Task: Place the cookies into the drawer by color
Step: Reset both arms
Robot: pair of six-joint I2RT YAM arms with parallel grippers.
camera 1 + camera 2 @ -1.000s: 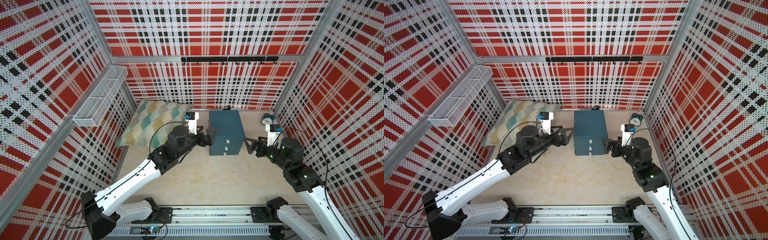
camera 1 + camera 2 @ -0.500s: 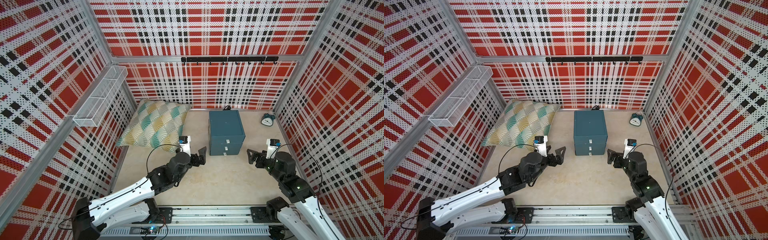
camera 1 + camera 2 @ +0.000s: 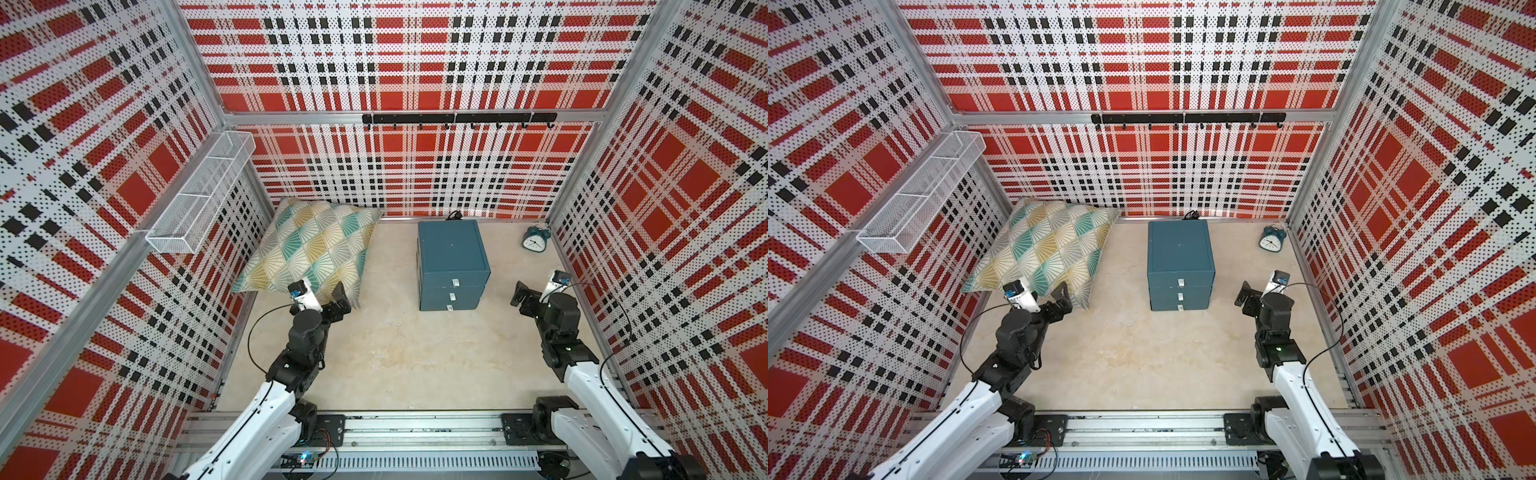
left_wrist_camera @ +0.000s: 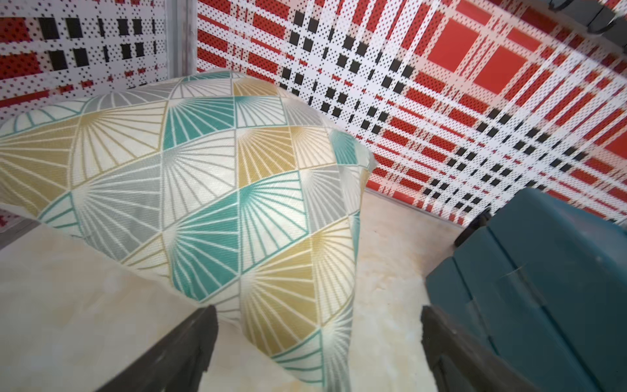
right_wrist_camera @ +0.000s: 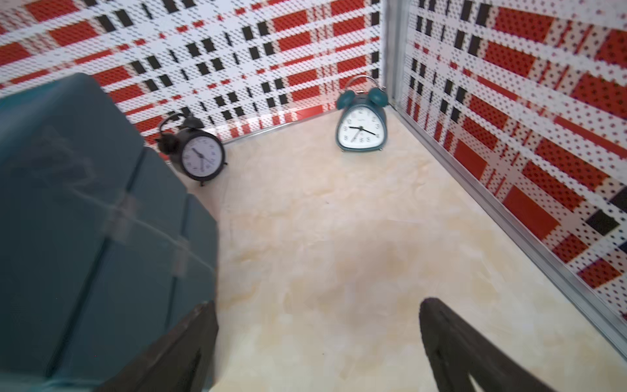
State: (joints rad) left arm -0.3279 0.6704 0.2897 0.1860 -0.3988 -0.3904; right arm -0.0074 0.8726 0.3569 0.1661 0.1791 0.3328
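Behind the drawer cabinet point(image 5: 84, 220), against the back wall, the right wrist view shows a black alarm clock point(image 5: 198, 156). In both top views the cabinet hides all of that clock but a bit of its handle. Those top views in turn show the cabinet's front whole, with all three drawers pushed shut. The teal alarm clock point(image 3: 536, 240) in the far right corner shows in the top views and the right wrist view alike. Only the left wrist view gives the patterned pillow point(image 4: 203, 203) up close, its near corner lying just beyond the left gripper point(image 4: 317, 310).

Both grippers stand with their jaws spread wide and nothing between them. The cabinet sits on the pale tabletop point(image 3: 395, 353) between the two grippers and somewhat nearer the back wall. The left gripper is well apart from it, over by the pillow. The right gripper point(image 5: 317, 303) hovers near the cabinet's front right corner without touching it.
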